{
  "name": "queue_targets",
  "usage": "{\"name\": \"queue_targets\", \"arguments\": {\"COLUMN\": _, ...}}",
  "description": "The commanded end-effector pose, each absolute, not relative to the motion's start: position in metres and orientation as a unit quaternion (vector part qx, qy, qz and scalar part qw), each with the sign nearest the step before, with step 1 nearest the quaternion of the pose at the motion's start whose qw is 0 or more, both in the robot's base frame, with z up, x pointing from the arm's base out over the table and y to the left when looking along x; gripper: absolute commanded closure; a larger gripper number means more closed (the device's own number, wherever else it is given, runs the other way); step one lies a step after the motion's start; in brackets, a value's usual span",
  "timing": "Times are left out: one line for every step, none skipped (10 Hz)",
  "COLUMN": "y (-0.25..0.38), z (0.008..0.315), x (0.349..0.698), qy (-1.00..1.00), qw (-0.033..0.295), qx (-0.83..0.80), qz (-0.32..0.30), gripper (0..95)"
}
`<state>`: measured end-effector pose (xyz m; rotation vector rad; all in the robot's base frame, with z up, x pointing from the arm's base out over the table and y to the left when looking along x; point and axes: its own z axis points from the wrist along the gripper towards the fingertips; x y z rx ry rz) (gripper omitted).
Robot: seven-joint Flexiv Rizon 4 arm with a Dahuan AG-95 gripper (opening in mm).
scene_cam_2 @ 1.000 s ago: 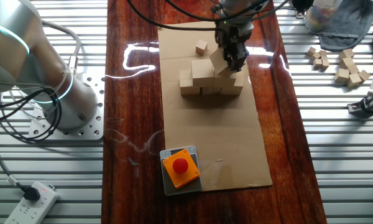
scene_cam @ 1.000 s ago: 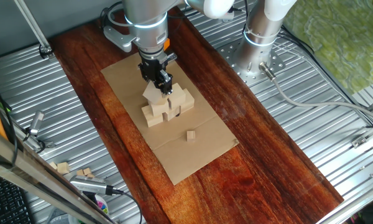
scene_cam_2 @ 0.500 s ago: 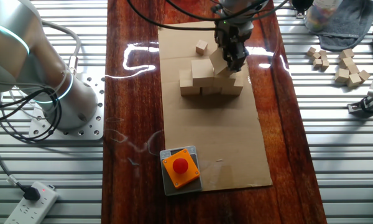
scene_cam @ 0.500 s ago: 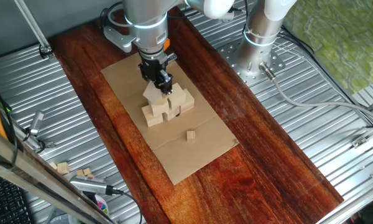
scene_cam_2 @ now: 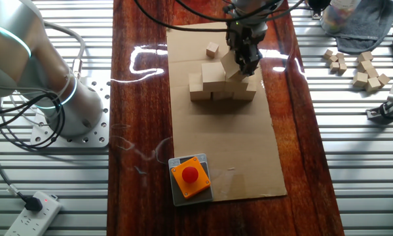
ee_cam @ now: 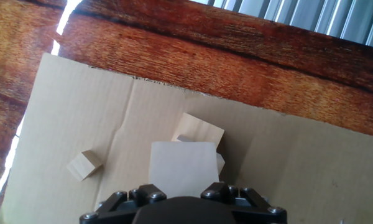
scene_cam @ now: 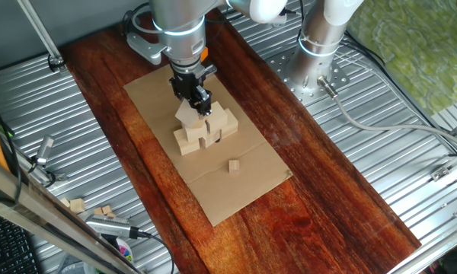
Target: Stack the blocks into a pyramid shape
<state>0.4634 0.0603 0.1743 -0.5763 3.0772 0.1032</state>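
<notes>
Dark wood grain covers the surface (scene_cam_2: 144, 131), with a cardboard sheet (scene_cam_2: 236, 151) laid on it. Nearest in the other fixed view, an orange box (scene_cam_2: 190, 176) sits at the sheet's edge. Mid-sheet stand the blocks (scene_cam_2: 219, 85), stacked in a low pile. Over the pile's top, the end effector (scene_cam_2: 242, 60) grips a tilted block (scene_cam_2: 230, 65) between its fingers; the hand view shows that block (ee_cam: 184, 169) directly below it. Beyond lies a tiny cube (scene_cam_2: 212, 49), apart from the pile.
</notes>
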Motion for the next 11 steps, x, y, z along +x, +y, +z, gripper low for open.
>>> {"name": "queue_targets", "arguments": {"y": 0.0602, "z": 0.1743, "x": 0.4635, "qy": 0.982, "qw": 0.001, "qx": -0.186, "qz": 0.035, "gripper": 38.0}}
{"name": "queue_targets", "arguments": {"y": 0.0602, "z": 0.1743, "x": 0.4635, "qy": 0.982, "qw": 0.0, "qx": -0.187, "qz": 0.035, "gripper": 38.0}}
{"name": "queue_targets", "arguments": {"y": 0.0602, "z": 0.1742, "x": 0.4635, "qy": 0.982, "qw": 0.0, "qx": -0.187, "qz": 0.035, "gripper": 38.0}}
{"name": "queue_targets", "arguments": {"y": 0.0603, "z": 0.1742, "x": 0.4635, "qy": 0.982, "qw": -0.001, "qx": -0.187, "qz": 0.035, "gripper": 38.0}}
{"name": "queue_targets", "arguments": {"y": 0.0603, "z": 0.1743, "x": 0.4634, "qy": 0.982, "qw": -0.001, "qx": -0.187, "qz": 0.035, "gripper": 38.0}}
{"name": "queue_targets", "arguments": {"y": 0.0603, "z": 0.1744, "x": 0.4634, "qy": 0.982, "qw": -0.001, "qx": -0.187, "qz": 0.035, "gripper": 38.0}}
{"name": "queue_targets", "arguments": {"y": 0.0604, "z": 0.1752, "x": 0.4632, "qy": 0.982, "qw": -0.002, "qx": -0.187, "qz": 0.036, "gripper": 38.0}}
{"name": "queue_targets", "arguments": {"y": 0.0604, "z": 0.1756, "x": 0.4632, "qy": 0.982, "qw": -0.002, "qx": -0.188, "qz": 0.036, "gripper": 19.0}}
{"name": "queue_targets", "arguments": {"y": 0.0605, "z": 0.1763, "x": 0.4631, "qy": 0.982, "qw": -0.002, "qx": -0.188, "qz": 0.036, "gripper": 19.0}}
{"name": "queue_targets", "arguments": {"y": 0.0606, "z": 0.177, "x": 0.463, "qy": 0.982, "qw": -0.002, "qx": -0.188, "qz": 0.035, "gripper": 19.0}}
{"name": "queue_targets", "arguments": {"y": 0.0606, "z": 0.1767, "x": 0.463, "qy": 0.982, "qw": -0.002, "qx": -0.186, "qz": 0.033, "gripper": 38.0}}
